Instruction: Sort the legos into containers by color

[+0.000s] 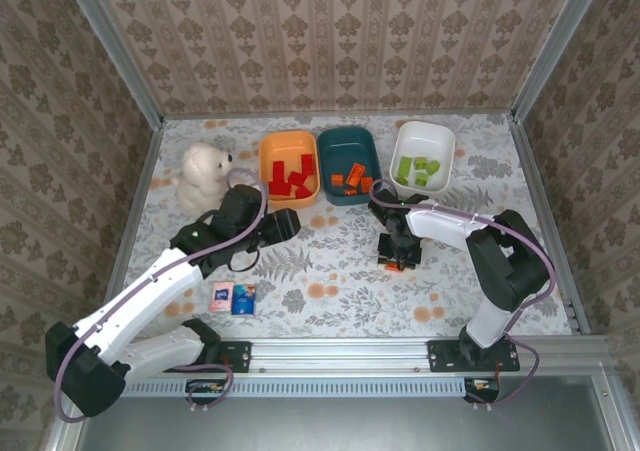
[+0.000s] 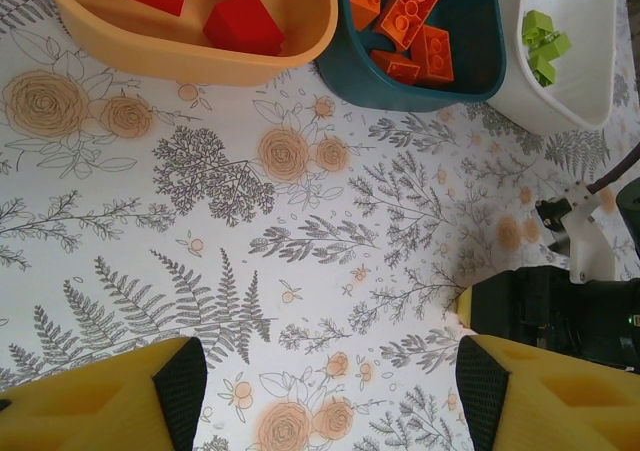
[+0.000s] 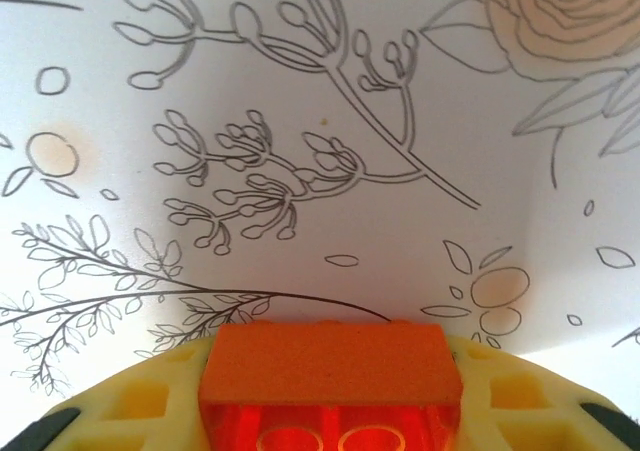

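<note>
I see a white stuffed bear (image 1: pixel 205 174) sitting far left on the floral tablecloth (image 1: pixel 330 271); a pink-and-blue packet (image 1: pixel 233 298) lies flat nearer me.

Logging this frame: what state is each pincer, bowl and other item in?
Left pincer: open, empty.
Right pincer: shut on an orange brick.
Orange bowl: upright, holding red bricks.
Teal bowl: upright, holding orange bricks.
White bowl: upright, holding green bricks.
Bear: sitting upright.
Packet: lying flat.
</note>
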Available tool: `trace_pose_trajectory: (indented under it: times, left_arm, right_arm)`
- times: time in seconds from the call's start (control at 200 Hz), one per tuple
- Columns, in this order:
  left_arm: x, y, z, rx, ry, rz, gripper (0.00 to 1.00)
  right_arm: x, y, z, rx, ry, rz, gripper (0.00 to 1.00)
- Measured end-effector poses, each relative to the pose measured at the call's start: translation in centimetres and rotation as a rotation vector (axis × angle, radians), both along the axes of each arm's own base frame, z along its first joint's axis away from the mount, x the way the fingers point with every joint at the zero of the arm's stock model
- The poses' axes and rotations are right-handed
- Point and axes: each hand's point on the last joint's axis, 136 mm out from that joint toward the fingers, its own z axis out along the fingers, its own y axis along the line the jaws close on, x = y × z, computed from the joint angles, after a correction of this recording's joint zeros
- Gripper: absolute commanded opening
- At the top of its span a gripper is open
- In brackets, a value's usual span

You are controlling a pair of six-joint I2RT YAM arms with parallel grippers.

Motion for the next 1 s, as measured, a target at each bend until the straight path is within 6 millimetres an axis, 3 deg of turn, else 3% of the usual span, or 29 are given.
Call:
trace_pose_trajectory:
  times: [0.09, 0.175, 0.385, 0.49, 0.56, 0.67, 0.81, 1.0]
  left_arm:
    - [0.1, -0.1, -0.2, 0.002, 0.003, 0.000, 0.70]
    - [0.2, -0.2, -0.2, 0.002, 0.003, 0.000, 0.70]
    - [1.0, -0.3, 0.2, -0.003, -0.002, 0.011, 0.70]
    - [2.0, -0.1, 1.0, -0.020, -0.023, 0.037, 0.71]
    - [2.6, 0.2, 1.5, -0.033, -0.038, 0.056, 0.71]
    - [3.7, 0.8, 1.7, -0.049, -0.049, 0.085, 0.72]
    - [4.6, 1.4, 2.0, -0.063, -0.061, 0.115, 0.72]
    - [5.3, 1.7, 2.9, -0.076, -0.081, 0.131, 0.72]
  right_arm:
    - [0.9, 0.7, 1.0, 0.008, -0.028, 0.023, 0.37]
    - [2.8, 2.0, 3.2, 0.029, -0.090, 0.052, 0.36]
    - [11.4, 7.0, 13.1, 0.152, -0.376, 0.113, 0.34]
    - [15.7, 9.5, 15.7, 0.185, -0.476, 0.148, 0.33]
    - [18.3, 10.8, 15.4, 0.188, -0.501, 0.165, 0.32]
    - [21.9, 11.9, 12.9, 0.172, -0.504, 0.184, 0.32]
    - [26.0, 11.8, 9.7, 0.151, -0.501, 0.177, 0.32]
    - [30.3, 11.5, 7.3, 0.152, -0.517, 0.148, 0.34]
